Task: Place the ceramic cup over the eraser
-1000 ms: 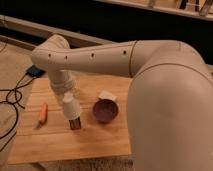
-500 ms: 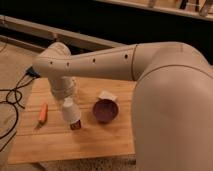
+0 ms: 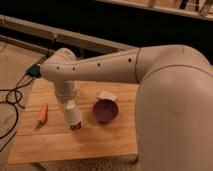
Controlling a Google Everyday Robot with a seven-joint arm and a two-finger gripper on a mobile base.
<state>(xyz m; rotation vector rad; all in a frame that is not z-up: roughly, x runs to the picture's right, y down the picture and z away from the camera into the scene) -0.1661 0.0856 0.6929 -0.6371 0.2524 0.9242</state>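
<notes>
While your gripper [image 3: 70,103] hangs below the wrist, fingers pinched on the cup [image 3: 73,116], the cup appears mouth-down, directly over the eraser [image 3: 76,126] and left of the bowl [image 3: 106,110]. You're at the covering step; next, lower straight, then release.

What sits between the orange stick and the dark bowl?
The white ceramic cup, gripped from above by the tool, with the dark eraser at its foot; the camera view shows it.
</notes>
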